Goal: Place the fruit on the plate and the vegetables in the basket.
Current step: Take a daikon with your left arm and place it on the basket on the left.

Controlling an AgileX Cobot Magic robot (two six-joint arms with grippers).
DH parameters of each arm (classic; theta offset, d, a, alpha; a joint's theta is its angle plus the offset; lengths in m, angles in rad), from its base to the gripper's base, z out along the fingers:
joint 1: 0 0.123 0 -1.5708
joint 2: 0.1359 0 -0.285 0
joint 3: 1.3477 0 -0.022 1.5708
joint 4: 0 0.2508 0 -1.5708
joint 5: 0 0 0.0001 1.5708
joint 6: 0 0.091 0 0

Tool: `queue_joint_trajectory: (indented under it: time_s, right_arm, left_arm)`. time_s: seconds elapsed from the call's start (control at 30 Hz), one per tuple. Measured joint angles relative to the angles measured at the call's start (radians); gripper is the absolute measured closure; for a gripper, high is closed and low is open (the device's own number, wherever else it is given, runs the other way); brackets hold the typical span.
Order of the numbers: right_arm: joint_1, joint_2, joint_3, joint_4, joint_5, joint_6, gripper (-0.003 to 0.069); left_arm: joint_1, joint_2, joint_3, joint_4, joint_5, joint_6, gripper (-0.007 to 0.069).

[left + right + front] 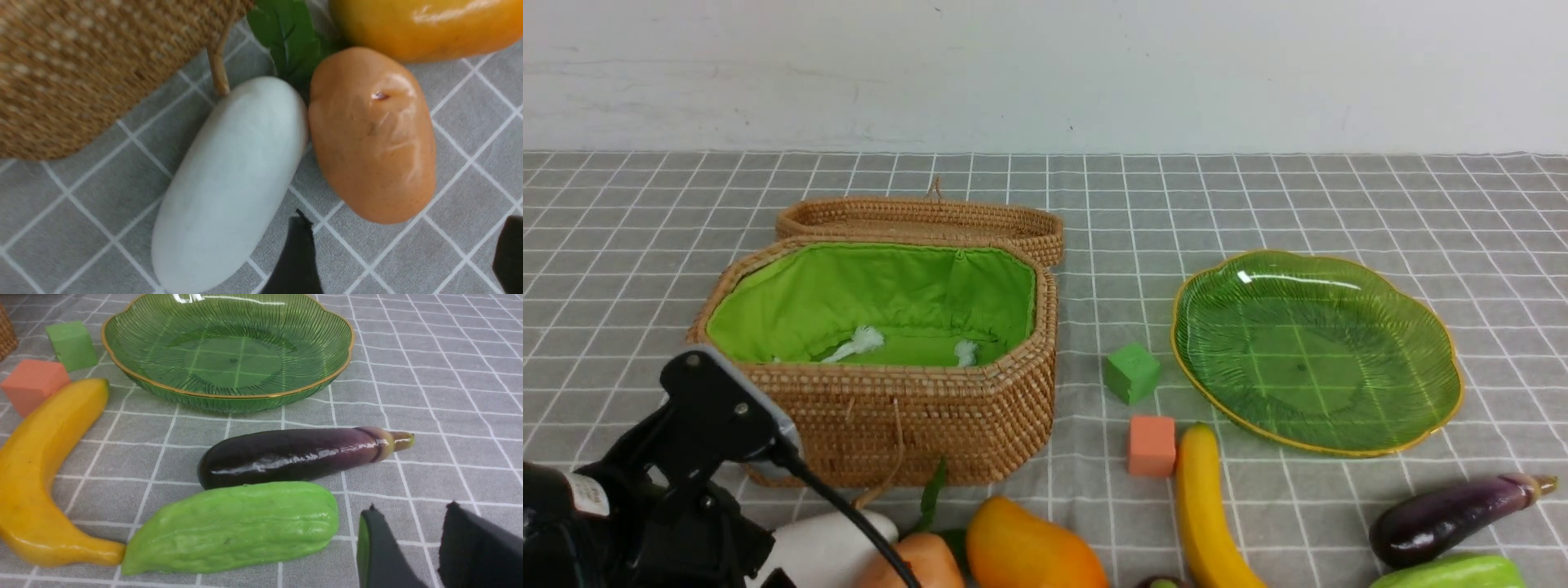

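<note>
Both grippers are seen empty: left gripper spread wide at the potato's edge, right gripper part-open over bare tablecloth beside the gourd.

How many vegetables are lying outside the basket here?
4. The white radish and potato lie side by side on the robot's side of the basket; the eggplant and green gourd lie together on the robot's side of the plate. The basket's near floor is hidden.
</note>
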Motion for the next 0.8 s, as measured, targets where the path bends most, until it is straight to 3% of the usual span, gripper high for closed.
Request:
queue_joint_trajectory:
  time_s: [0.33, 0.43, 0.57, 0.8]
  right_arm:
    - [0.000, 0.000, 0.000, 0.000, 0.000, 0.000, 0.0418]
    - [0.000, 0.000, 0.000, 0.000, 0.000, 0.000, 0.0418]
    - [0.000, 0.000, 0.000, 0.000, 0.000, 0.000, 0.0418]
    - [0.000, 0.000, 0.000, 0.000, 0.000, 0.000, 0.0418]
  left_arm:
    - [0.000, 0.077, 0.000, 0.012, -0.008, -0.002, 0.0036]
    - [0.000, 0.077, 0.000, 0.059, -0.016, -0.002, 0.0026]
    - [0.000, 0.077, -0.001, 0.211, -0.024, -0.047, 0.0018]
    - [0.000, 0.085, -0.002, 0.261, -0.068, -0.111, 0.0018]
